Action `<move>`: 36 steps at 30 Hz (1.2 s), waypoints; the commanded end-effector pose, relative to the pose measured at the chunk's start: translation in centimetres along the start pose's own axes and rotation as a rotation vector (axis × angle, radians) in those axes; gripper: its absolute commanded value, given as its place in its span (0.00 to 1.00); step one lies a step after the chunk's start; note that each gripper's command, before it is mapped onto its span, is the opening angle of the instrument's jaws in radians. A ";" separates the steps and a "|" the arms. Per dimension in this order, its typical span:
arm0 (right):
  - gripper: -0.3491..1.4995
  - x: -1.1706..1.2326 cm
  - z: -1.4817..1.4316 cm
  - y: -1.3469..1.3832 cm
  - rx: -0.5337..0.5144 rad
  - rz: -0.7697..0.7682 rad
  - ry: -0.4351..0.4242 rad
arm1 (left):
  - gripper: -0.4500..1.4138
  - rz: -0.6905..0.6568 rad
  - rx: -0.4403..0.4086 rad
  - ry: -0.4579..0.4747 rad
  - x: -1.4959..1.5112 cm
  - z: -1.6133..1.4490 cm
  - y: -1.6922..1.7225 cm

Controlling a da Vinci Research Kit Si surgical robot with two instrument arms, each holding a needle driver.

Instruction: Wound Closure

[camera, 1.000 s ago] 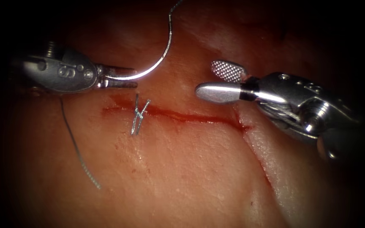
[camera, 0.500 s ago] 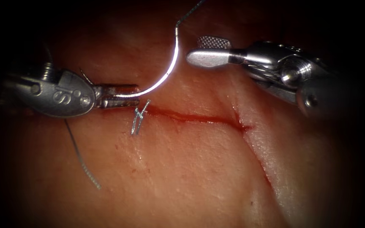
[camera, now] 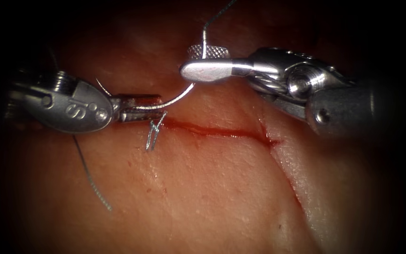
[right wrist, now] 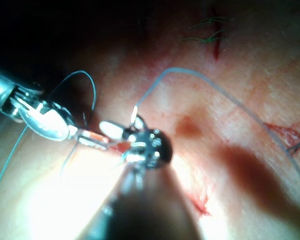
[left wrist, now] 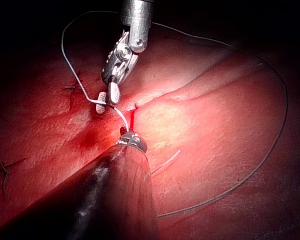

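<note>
Left gripper (camera: 139,107) is pinching the needle (camera: 177,96) near its tip end, clear of the tissue (camera: 212,188), just above the cut (camera: 217,132). Right gripper (camera: 202,61) has come in with jaws spread around the needle's upper curve, near the thread (camera: 217,13). For a good handover: right clamps firmly before left lets go.

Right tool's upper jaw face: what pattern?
Fine cross-hatched knurling on the right tool, clearest in the endoscope view.
</note>
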 end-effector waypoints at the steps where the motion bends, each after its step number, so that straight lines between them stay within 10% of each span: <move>1: 0.59 -0.02 0.07 0.04 -0.001 -0.030 0.002 | 0.00 0.001 0.002 0.004 0.01 0.07 0.02; 4: 0.00 -0.01 0.03 0.05 -0.001 -0.077 0.002 | 0.00 0.000 0.000 0.006 0.02 0.07 0.02; 11: 0.00 0.03 -0.13 0.09 -0.028 -0.146 0.002 | 0.02 -0.005 0.005 0.027 0.03 0.07 -0.04; 18: 0.00 0.03 -0.34 0.07 -0.058 -0.280 -0.050 | 0.61 -0.359 -0.121 0.120 0.16 0.07 -0.20; 27: 0.00 -0.06 -0.35 -0.12 -0.019 -0.501 -0.190 | 0.70 -0.684 -0.433 0.229 0.54 -0.06 -0.33; 36: 0.00 -0.06 -0.31 -0.39 0.059 -0.819 -0.337 | 0.62 -0.733 -0.597 -0.060 0.43 0.10 -0.28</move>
